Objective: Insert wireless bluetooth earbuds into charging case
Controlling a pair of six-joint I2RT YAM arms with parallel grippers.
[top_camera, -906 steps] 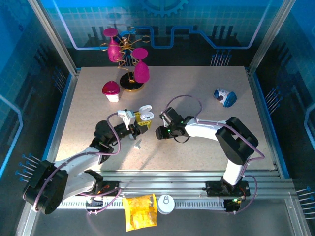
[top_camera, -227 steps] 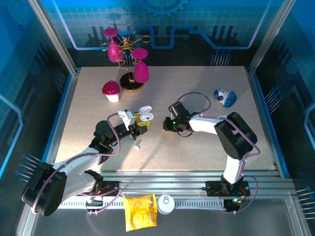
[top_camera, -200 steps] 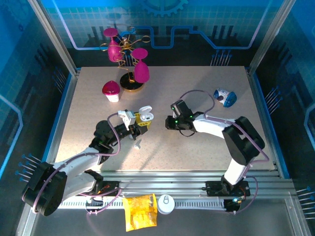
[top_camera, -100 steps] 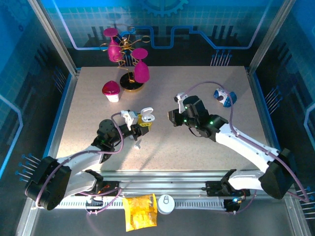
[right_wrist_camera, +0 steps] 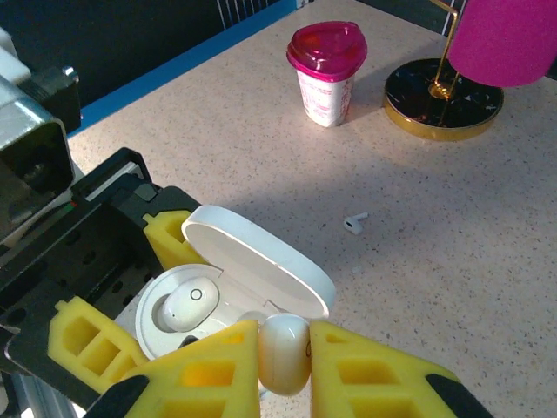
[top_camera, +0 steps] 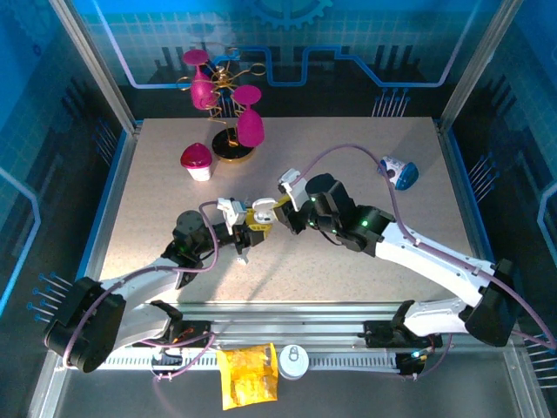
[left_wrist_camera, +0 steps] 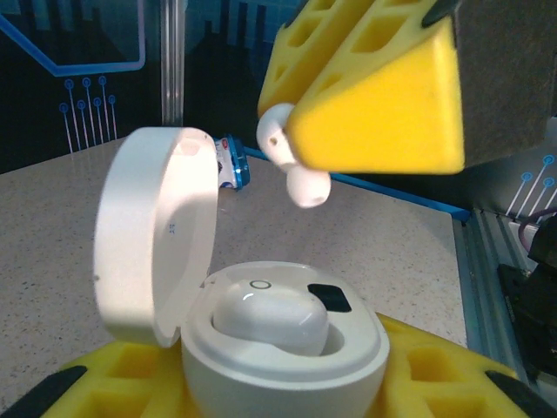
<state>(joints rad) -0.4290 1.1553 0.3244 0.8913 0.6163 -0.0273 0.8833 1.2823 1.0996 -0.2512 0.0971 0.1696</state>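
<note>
Three earbuds: the seated earbud (right_wrist_camera: 190, 305), the held earbud (right_wrist_camera: 284, 353), the loose earbud (right_wrist_camera: 354, 223). One case (right_wrist_camera: 261, 257). One pink-lidded cup (right_wrist_camera: 326, 61) and one gold stand (right_wrist_camera: 444, 109), far left. One blue-white object (top_camera: 399, 171), far right. One yellow packet (top_camera: 246, 374), near.

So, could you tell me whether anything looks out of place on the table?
Yes: one tiny glossy white plastic earbud lies loose on the speckled beige tabletop, apart from the open white pill-shaped charging case. A second white earbud is pinched in the right tool. Otherwise nothing looks spilled or damaged.
</note>
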